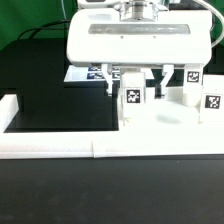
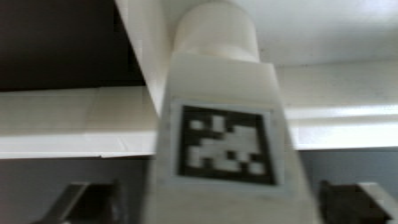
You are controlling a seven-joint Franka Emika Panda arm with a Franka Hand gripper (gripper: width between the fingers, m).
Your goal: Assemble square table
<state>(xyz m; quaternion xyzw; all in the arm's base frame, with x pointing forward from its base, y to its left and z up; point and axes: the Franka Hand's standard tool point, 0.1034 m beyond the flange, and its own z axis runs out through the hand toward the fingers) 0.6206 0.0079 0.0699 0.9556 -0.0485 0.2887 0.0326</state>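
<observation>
Leg-fitting step, by the look of it: gripper (image 2: 199, 205) spread, fingers (image 2: 71, 203) flanking but apparently clear of an upright leg (image 2: 222, 110) on the tabletop (image 1: 160, 125); next move likely calls for regrasping to screw further.

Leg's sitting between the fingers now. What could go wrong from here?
1. The gripper is open, but its fingers flank the leg closely. A sideways drift while lifting could tip it.
2. The pictures don't show whether that leg is seated in the tabletop. It may be loose.
3. Two other legs stand near, on the exterior view's right, and could be knocked.
</observation>
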